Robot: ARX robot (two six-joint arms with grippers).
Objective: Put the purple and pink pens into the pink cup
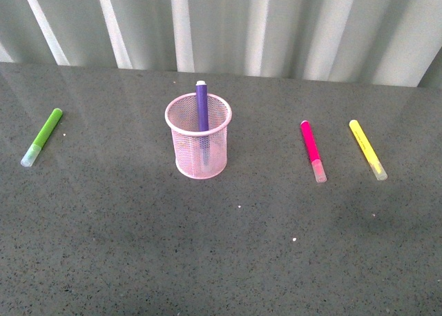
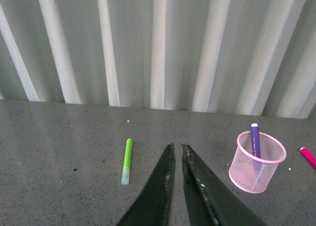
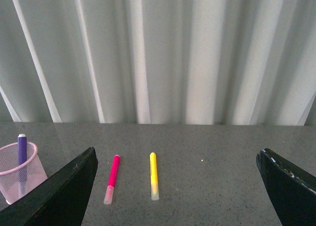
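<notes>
In pink cup (image 1: 185,157), purple pen (image 1: 202,106) stands upright; left hand (image 2: 177,146) clenched, right hand (image 3: 177,150) released.

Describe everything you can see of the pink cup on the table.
The pink cup is a light pink wire-mesh cylinder, see-through, with a rolled rim, narrowing slightly toward its base. It stands upright on the grey speckled table. One purple pen stands inside, its top poking above the rim. Nothing else touches it.
</notes>
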